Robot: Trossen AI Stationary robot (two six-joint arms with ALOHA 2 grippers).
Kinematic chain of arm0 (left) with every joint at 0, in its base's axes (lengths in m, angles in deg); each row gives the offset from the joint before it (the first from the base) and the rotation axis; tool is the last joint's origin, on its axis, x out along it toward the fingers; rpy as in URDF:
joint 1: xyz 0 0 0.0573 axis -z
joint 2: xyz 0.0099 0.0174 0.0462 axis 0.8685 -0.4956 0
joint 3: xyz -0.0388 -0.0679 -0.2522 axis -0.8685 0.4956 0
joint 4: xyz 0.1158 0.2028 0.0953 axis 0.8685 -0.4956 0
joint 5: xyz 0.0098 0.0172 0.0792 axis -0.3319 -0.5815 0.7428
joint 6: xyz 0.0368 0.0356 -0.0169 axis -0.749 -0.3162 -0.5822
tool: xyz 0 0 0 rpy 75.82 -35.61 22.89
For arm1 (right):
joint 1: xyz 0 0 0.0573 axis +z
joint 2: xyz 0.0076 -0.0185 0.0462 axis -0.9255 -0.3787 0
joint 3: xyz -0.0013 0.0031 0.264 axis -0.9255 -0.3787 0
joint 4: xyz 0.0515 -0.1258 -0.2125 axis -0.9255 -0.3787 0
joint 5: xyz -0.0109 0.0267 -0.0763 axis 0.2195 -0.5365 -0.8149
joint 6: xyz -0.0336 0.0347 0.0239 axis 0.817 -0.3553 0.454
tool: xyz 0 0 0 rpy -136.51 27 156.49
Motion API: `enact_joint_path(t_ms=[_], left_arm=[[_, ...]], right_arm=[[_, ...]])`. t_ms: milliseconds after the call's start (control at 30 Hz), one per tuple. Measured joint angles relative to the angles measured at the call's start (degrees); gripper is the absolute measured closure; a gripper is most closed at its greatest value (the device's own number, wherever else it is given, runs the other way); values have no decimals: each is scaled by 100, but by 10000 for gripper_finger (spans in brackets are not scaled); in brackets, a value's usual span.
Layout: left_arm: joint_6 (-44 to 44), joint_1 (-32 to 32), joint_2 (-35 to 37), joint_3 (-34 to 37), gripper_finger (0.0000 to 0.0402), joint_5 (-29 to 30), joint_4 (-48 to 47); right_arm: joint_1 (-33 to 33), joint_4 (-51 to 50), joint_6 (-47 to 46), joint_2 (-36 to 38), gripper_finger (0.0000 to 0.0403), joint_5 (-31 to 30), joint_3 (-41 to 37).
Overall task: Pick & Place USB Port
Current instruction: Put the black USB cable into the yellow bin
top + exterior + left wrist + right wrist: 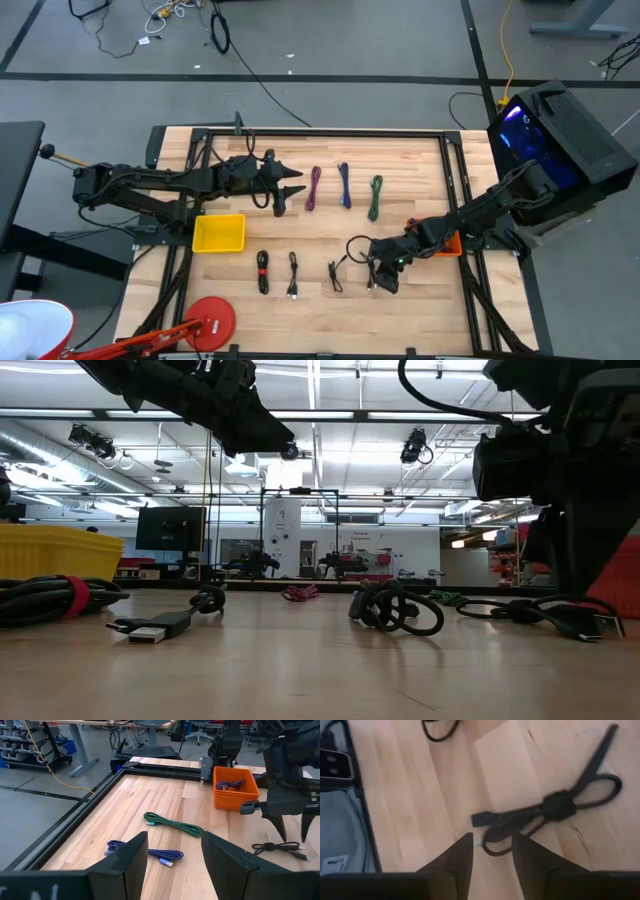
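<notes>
A black USB cable [560, 805], bundled with a tie, lies flat on the wooden table [420, 180] near its front right; it also shows from the high view [332, 267] and the left wrist view [275, 847]. My right gripper [492, 851] hangs open just above the cable's plug end [477, 820], fingers slanting down, one on each side of a loop, touching nothing that I can see. My left gripper [295, 190] stands open in the air over the table's far middle, nothing between its fingers [175, 855].
Purple [315, 187], blue [344, 185] and green [375, 197] cables lie in a row at the far middle. Three more black cables [293, 275] lie along the front. A yellow bin [219, 233] stands at the left, and an orange bin [235, 795] holding a cable at the right.
</notes>
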State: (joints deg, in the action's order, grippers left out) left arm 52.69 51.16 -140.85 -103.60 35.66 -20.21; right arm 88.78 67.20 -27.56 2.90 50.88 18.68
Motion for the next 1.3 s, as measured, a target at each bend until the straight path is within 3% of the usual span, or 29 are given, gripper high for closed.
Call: enact_joint_path(t_ms=[800,1300], left_arm=[[41,0,-1,0,211,9,-90],[11,0,-2,2,211,9,-138]], right_arm=[[234,211,112,-249,268,-643,11],[232,458,168,-484,282,-697,18]])
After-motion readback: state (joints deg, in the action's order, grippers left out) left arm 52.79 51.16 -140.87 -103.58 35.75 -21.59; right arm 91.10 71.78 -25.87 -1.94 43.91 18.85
